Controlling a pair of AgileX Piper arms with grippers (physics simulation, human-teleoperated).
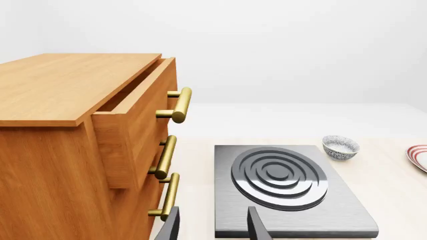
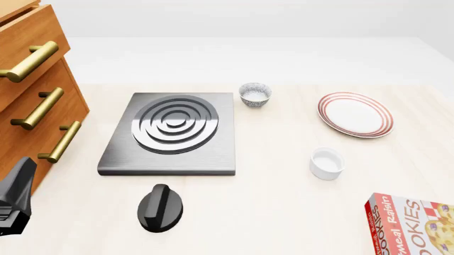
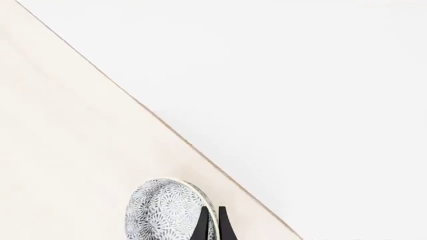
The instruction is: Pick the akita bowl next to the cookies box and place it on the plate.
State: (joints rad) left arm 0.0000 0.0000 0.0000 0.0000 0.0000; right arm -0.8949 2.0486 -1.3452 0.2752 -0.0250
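- Left wrist view: we look along the left gripper (image 1: 213,227), its two dark fingers (image 1: 257,226) spread apart with nothing between them. Ahead is a grey stove plate (image 1: 287,195) with concentric rings on the counter (image 1: 387,185). A wooden cabinet (image 1: 60,150) with brass handles stands beside it, top drawer partly pulled out. Beyond the stove plate sits a patterned bowl (image 1: 341,147), and an edge of the plate (image 1: 419,157) shows.
- Front view: we see the same patterned bowl (image 2: 255,94) just past the stove plate's far corner. The plate (image 2: 354,114), white with red rings, lies bare, well apart from it. A plain white ramekin (image 2: 327,163) sits nearer, and the cookies box (image 2: 411,226) lies at the near right corner. A black knob (image 2: 161,207) rests before the stove plate. The right arm is out of frame here.
- Right wrist view: the right gripper (image 3: 213,225) has its dark fingers (image 3: 202,225) pinched on the rim of the akita bowl (image 3: 163,212), which is standing upright, close to the counter's edge.
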